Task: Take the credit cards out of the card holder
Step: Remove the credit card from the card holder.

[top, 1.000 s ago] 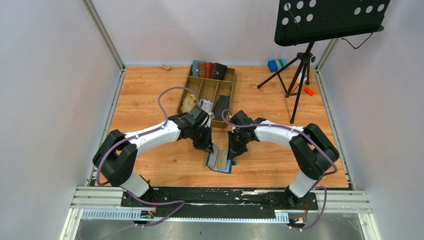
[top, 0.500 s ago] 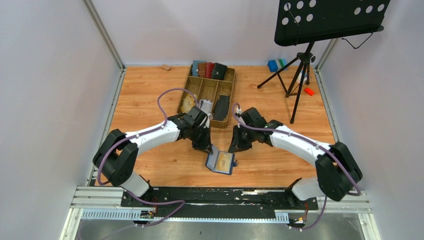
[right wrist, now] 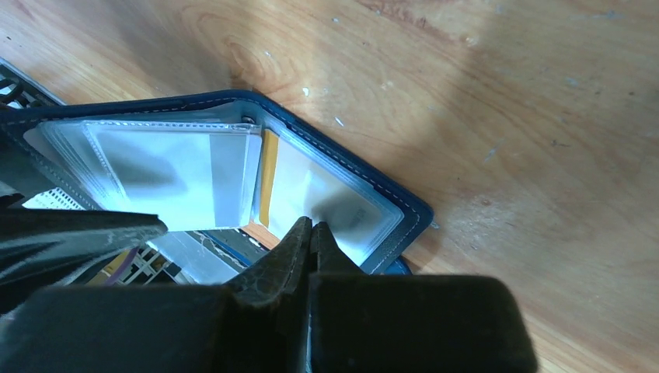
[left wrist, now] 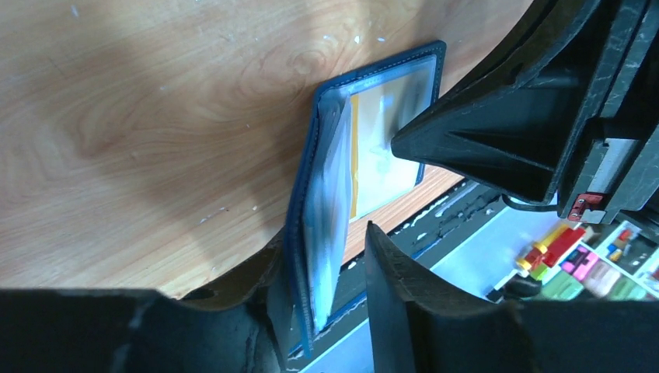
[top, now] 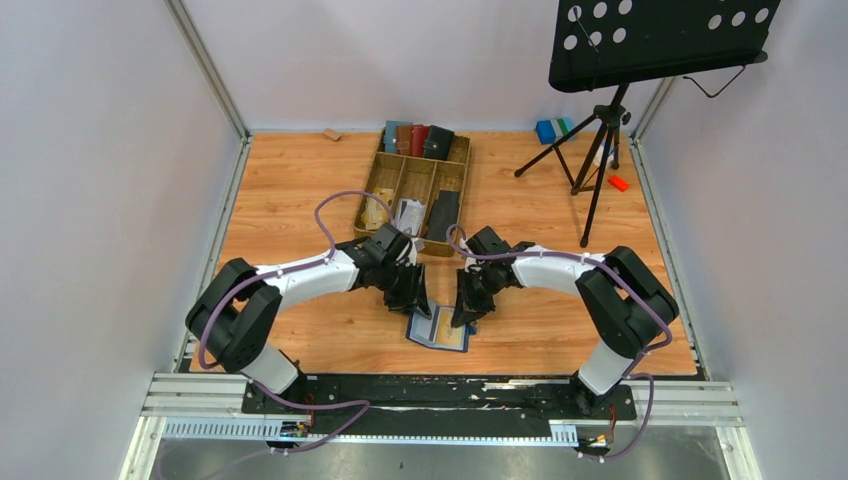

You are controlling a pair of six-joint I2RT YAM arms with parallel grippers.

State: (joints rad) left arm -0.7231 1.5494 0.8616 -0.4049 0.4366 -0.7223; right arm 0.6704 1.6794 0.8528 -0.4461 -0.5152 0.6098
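1. The holder (top: 437,330) lies open on the near table (top: 300,200), between the arms. A tan card (right wrist: 268,179) sits in a pocket.
2. Left gripper (top: 417,300): jaws part open around the raised flap.
3. Right gripper (right wrist: 311,227): closed, empty, tips pressing the right page.
4. Loose cards (top: 409,214) lie in the far tray (top: 378,165); extraction appears unfinished.
5. Scuffed wood surface, grey walls, music stand (top: 650,40) far right.
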